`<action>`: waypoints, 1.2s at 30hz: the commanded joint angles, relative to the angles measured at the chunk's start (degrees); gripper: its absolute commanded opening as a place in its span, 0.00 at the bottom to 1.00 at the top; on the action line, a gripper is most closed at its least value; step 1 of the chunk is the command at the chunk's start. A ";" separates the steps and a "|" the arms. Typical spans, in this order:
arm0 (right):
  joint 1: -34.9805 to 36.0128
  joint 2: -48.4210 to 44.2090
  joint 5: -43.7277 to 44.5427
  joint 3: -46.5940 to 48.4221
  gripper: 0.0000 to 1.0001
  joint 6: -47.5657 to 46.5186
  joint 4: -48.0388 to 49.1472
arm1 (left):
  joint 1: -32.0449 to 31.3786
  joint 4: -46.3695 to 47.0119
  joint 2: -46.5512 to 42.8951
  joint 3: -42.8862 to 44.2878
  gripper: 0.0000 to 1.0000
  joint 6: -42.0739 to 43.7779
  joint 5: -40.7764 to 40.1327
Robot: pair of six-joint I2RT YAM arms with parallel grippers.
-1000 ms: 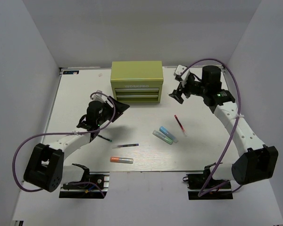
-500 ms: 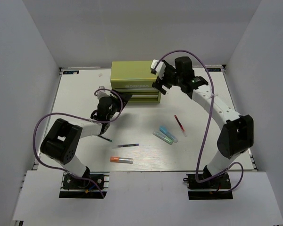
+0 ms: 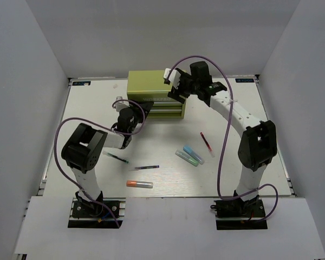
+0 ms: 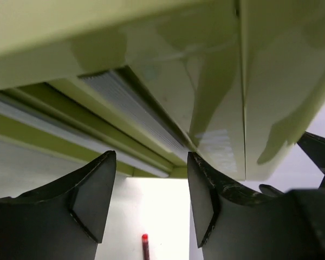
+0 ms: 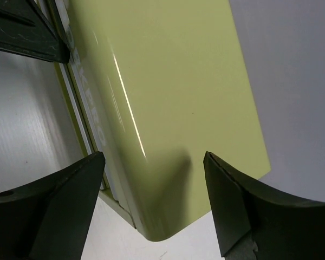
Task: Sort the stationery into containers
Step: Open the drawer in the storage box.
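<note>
The yellow-green chest (image 3: 150,82) stands at the back middle of the table. My left gripper (image 3: 143,110) is open at the left end of its drawer fronts (image 4: 131,108), nothing between the fingers. My right gripper (image 3: 175,93) hangs open over the chest's right top corner (image 5: 168,86), not touching it. On the table lie a red pen (image 3: 206,143), a blue-capped marker (image 3: 194,153), a green-capped marker (image 3: 187,157), a dark pen (image 3: 147,167), an orange-capped marker (image 3: 139,184) and a black pen with a green tip (image 3: 115,157). The red pen's tip (image 4: 145,245) shows below my left fingers.
White walls close in the table on the left, back and right. Purple cables loop from both arms above the table. My left gripper's finger (image 5: 23,33) shows at the top left of the right wrist view, close to the chest's front.
The right arm swung left from the table's right side to above the chest. The left gripper moved up against the drawer fronts. Both pairs of jaws narrowed a little.
</note>
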 commanded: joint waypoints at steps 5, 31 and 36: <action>0.05 2.18 -0.16 5.53 0.72 -1.96 -3.00 | -0.23 6.26 3.07 3.12 0.62 -2.58 -2.44; 0.14 3.32 -0.60 6.14 0.66 -3.46 -7.57 | -6.38 29.47 14.67 2.60 0.39 -17.09 -21.24; 0.31 3.76 -0.51 6.50 0.66 -4.16 -9.15 | -6.91 29.47 15.20 2.60 0.25 -18.23 -22.30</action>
